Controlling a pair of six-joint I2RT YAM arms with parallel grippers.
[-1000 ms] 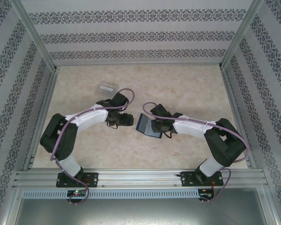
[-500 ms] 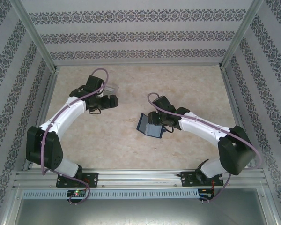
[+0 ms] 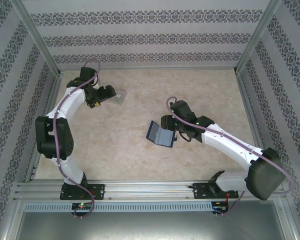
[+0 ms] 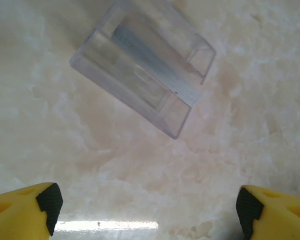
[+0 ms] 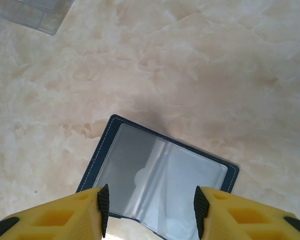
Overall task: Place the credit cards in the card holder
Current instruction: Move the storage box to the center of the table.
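The card holder [image 3: 159, 134] lies open in the middle of the table, its navy rim and clear inner sleeves [image 5: 155, 172] facing up. My right gripper [image 5: 151, 210] is open and hovers over the holder's far edge, one yellow finger on each side [image 3: 174, 132]. At the far left my left gripper [image 4: 147, 215] is open with nothing between its fingertips [image 4: 49, 204]. It hangs just short of a clear plastic box [image 4: 142, 65] [image 3: 118, 98]. The credit cards are hidden. A thin grey strip shows inside the box, and I cannot tell what it is.
The table is pale marble-patterned, fenced by aluminium rails [image 3: 40, 130] and patterned walls. A corner of the clear box [image 5: 35, 15] shows at the top left of the right wrist view. Bare tabletop lies between the box and the holder.
The left arm swung from the table's middle out to the far left, up to the clear box. The right gripper's jaws widened and its arm rose. The holder stayed put.
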